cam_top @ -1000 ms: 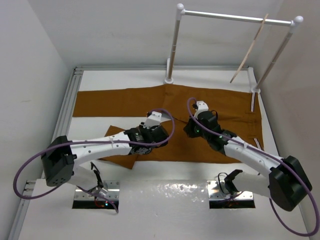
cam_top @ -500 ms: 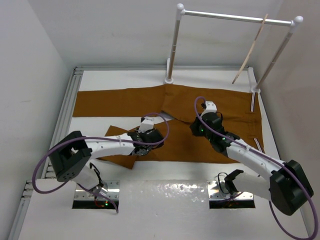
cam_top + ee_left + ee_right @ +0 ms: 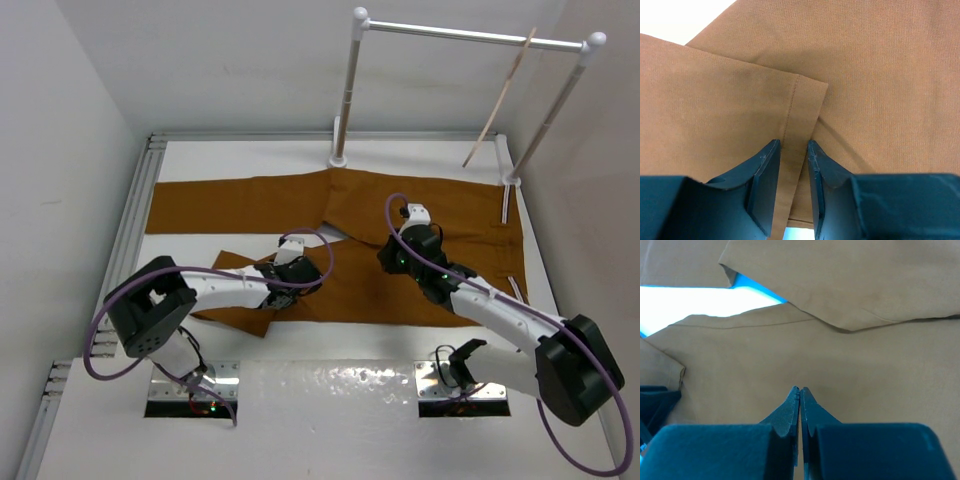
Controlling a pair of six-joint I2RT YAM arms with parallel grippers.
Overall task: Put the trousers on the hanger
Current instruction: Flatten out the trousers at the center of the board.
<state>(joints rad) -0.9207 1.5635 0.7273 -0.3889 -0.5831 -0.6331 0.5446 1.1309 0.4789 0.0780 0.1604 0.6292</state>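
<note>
- left gripper (image 3: 793,143) over the trousers' (image 3: 430,200) near-left fold, fingers slightly apart astride a stitched hem (pinching it or not, i cannot tell).
- right gripper (image 3: 800,388) pressed together, tips above the cloth mid-tabletop (image 3: 250,160).
- trousers lie spread from left edge to right edge.
- hanger (image 3: 497,105) hangs tilted on the rail (image 3: 470,35), far right corner.
</note>
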